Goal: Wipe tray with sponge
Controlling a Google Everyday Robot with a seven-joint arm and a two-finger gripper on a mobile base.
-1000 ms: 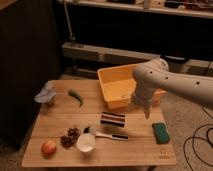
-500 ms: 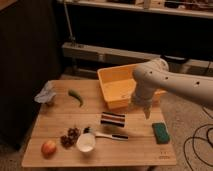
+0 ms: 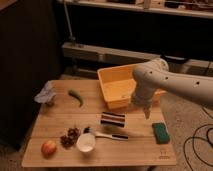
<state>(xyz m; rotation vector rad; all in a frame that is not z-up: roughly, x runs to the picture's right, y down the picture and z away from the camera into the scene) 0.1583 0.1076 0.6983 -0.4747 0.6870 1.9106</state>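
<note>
The yellow-orange tray [image 3: 116,80] stands at the back right of the wooden table. The dark green sponge [image 3: 160,132] lies flat on the table near the right edge, in front of the tray. My gripper [image 3: 146,112] hangs from the white arm just in front of the tray's near right corner, above the table. It is up and left of the sponge and apart from it. The arm hides the tray's right side.
A black, white and pink striped block [image 3: 113,119] lies left of the gripper. A white cup [image 3: 86,142], a utensil [image 3: 107,134], grapes [image 3: 70,137], an apple [image 3: 48,148], a green pepper [image 3: 76,97] and a crumpled cloth [image 3: 45,94] sit on the table [image 3: 60,120].
</note>
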